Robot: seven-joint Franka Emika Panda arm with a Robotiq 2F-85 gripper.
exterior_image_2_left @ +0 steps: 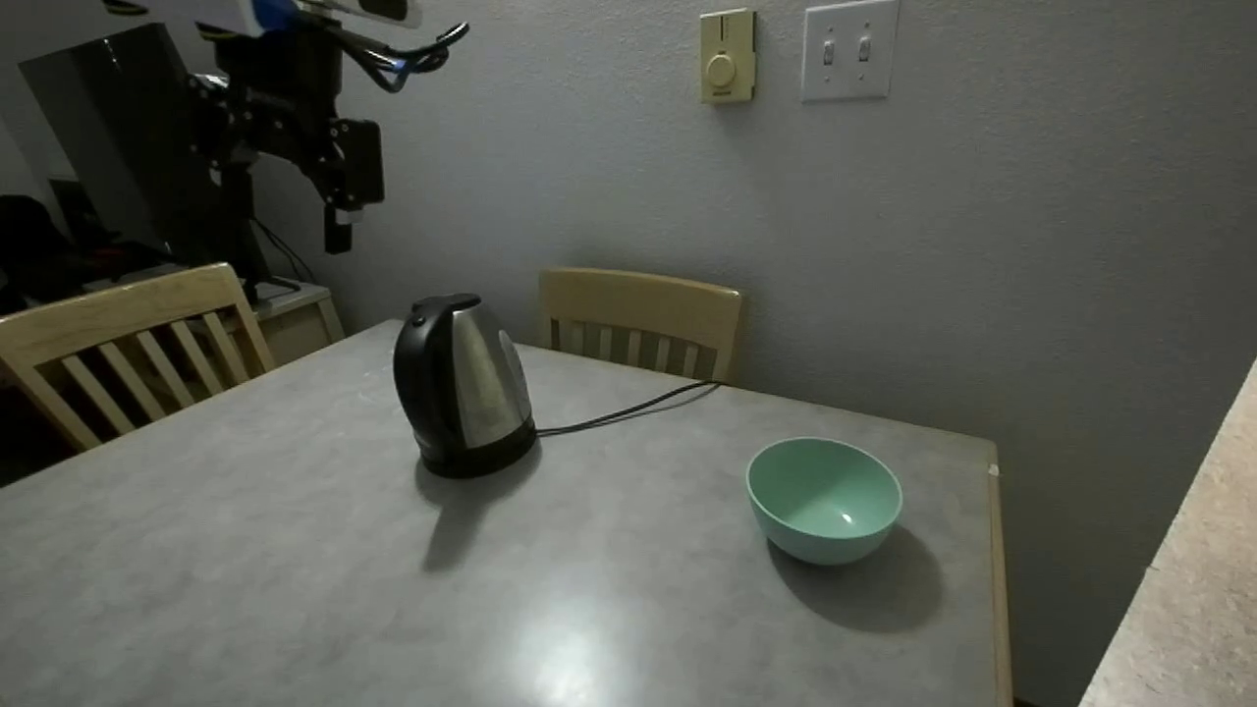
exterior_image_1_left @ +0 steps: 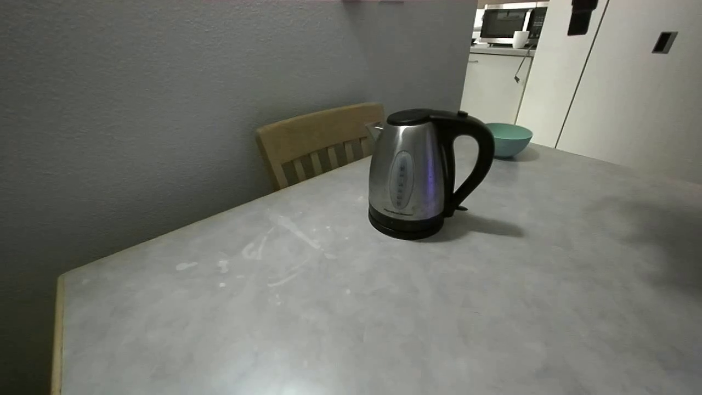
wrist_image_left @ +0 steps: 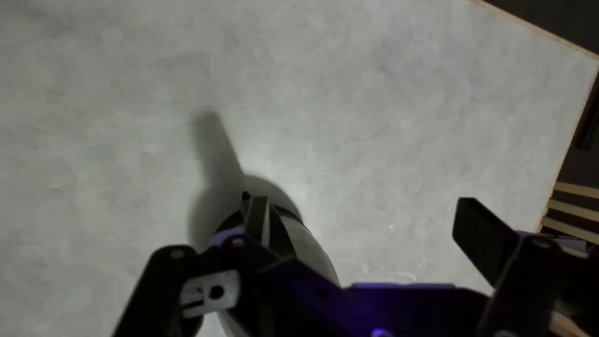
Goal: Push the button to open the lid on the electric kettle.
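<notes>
1. The electric kettle [exterior_image_1_left: 408, 170] is stood upright on the tabletop [exterior_image_1_left: 329, 329], with its lid [exterior_image_1_left: 408, 117] closed and its handle [exterior_image_1_left: 486, 148] set opposite the spout [exterior_image_1_left: 374, 129].
2. A small button [exterior_image_1_left: 462, 114] is seen on top of the handle, just behind the lid; this is judged to be the spot to be pressed.
3. The end effector [wrist_image_left: 362, 210] is held in the air above kettle height, its fingers [wrist_image_left: 484, 238] spread well apart, with nothing gripped.
4. In the wrist view, the kettle is found below, mostly under the finger at the picture's left and partly covered by it; its handle end is turned toward the picture's top.
5. A descent onto the handle's top seems called for; whether a fingertip is lined up with the button cannot be told.
</notes>
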